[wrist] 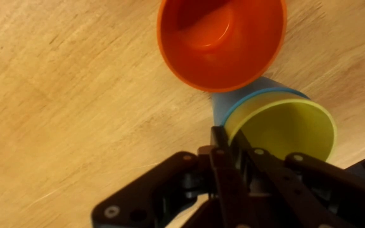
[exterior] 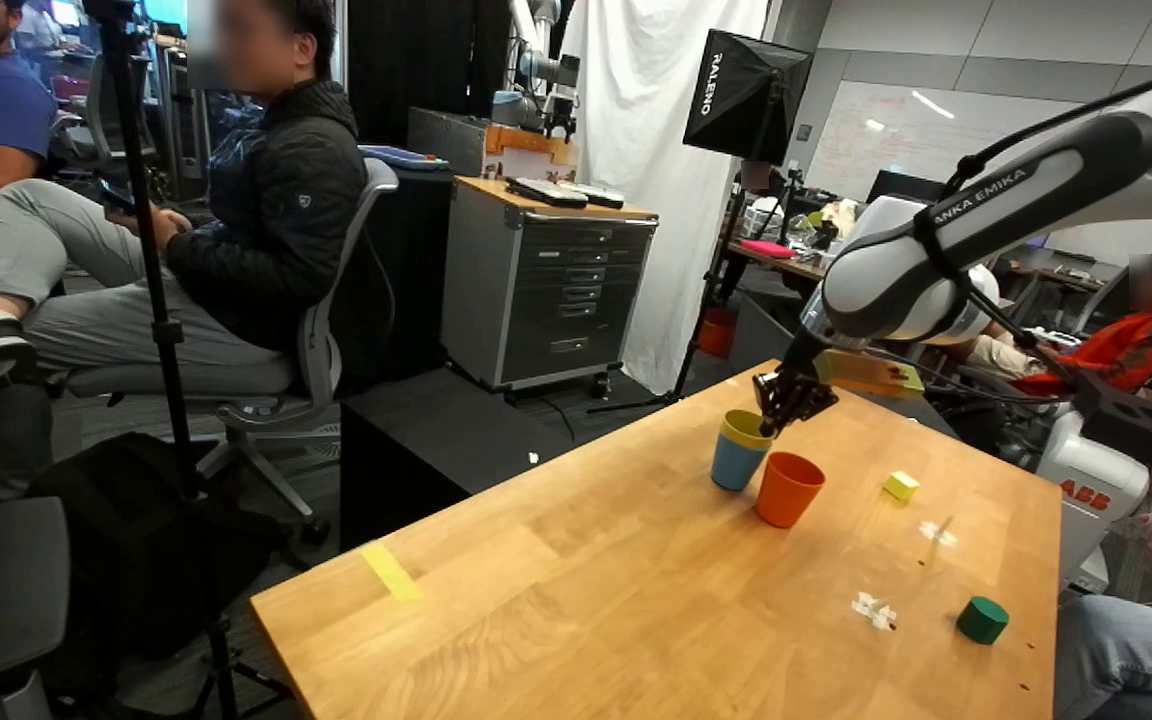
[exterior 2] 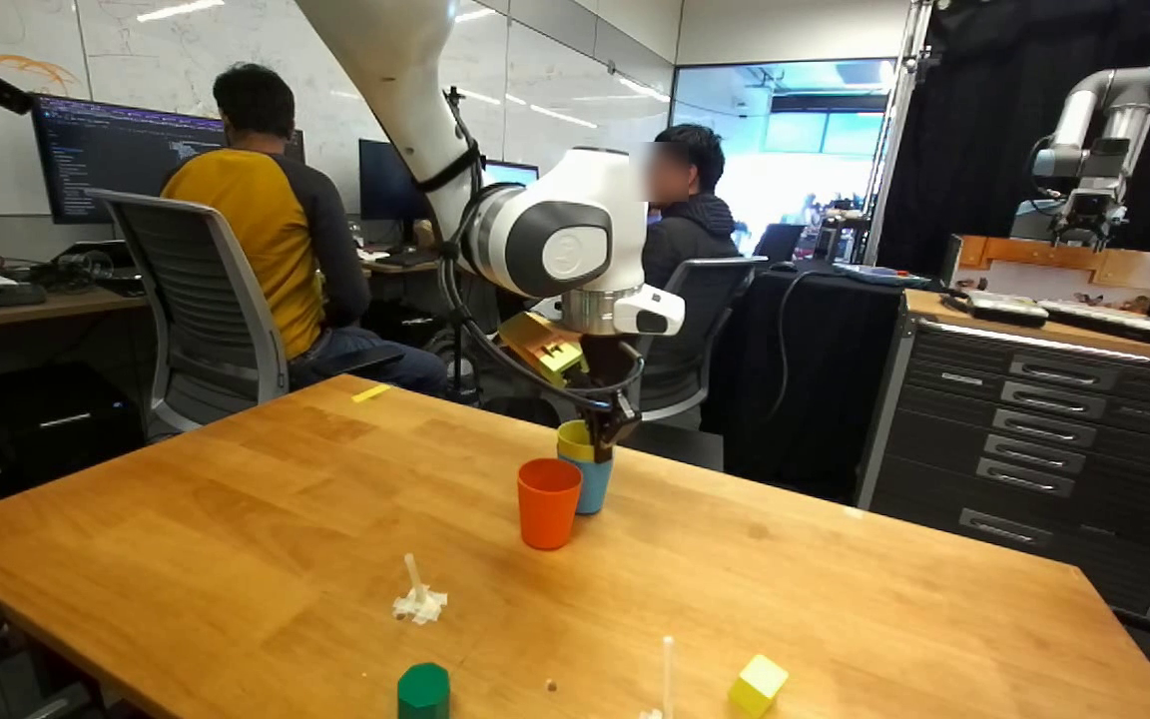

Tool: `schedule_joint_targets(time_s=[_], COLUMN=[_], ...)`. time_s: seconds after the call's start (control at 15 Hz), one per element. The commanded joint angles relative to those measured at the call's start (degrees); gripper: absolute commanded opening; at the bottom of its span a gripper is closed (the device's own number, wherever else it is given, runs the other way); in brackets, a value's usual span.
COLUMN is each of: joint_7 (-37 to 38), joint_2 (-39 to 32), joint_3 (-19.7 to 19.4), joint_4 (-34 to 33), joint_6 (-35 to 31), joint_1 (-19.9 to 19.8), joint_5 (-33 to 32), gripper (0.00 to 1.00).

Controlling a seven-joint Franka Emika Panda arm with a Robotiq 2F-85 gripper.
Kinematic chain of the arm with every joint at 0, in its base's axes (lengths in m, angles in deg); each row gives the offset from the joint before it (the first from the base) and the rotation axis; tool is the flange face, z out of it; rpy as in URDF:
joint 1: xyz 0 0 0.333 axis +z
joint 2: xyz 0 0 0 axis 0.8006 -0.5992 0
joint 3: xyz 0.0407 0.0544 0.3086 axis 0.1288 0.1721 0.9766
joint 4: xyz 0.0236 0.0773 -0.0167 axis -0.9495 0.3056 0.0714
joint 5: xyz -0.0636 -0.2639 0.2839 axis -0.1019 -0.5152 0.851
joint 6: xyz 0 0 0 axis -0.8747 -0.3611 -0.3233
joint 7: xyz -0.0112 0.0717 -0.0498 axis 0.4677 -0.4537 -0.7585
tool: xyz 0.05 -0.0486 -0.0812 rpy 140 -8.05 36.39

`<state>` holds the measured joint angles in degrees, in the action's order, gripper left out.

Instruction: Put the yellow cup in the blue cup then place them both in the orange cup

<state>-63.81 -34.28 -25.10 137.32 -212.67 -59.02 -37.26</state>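
Standing at 4 o'clock in an exterior view, the orange cup (exterior: 789, 492), yellow block (exterior: 901, 487) beyond, crowds the near-upright, mouth-up yellow cup (exterior: 741, 425), rim pinched by near-closed fingers (wrist: 219, 138).

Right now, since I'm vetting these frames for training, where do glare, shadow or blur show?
In the wrist view, a dark shadow falls inside the orange cup, and the gripper looks dark and slightly soft; in an exterior view, the whiteboard shows bright reflections; in an exterior view, much of the window is washed out; in both exterior views, some faces are blurred over.
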Motion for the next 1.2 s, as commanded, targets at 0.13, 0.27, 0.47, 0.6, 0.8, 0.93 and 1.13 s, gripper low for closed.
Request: schedule_joint_targets(time_s=[0.13,0.27,0.47,0.6,0.8,0.93,1.13], joint_7=[0.8,0.8,0.8,1.2,1.5,1.5,1.6], joint_2=[-1.3,-1.5,-1.8,-2.2,-2.7,-3.0,-3.4], joint_3=[-0.5,-0.5,-0.5,-0.6,-0.8,-0.9,-0.9], joint_4=[-2.3,-2.4,-2.8,-3.4,-4.1,-4.6,-5.4], joint_6=[1.2,1.3,1.6,1.9,2.4,3.2,4.2], joint_1=[0.3,0.3,0.2,0.3,0.4,0.4,0.5], joint_5=[-1.1,-1.2,-1.1,-1.0,-1.1,-1.2,-1.2], gripper=[0.52,0.68,0.9,1.0,0.91,0.75,0.43])
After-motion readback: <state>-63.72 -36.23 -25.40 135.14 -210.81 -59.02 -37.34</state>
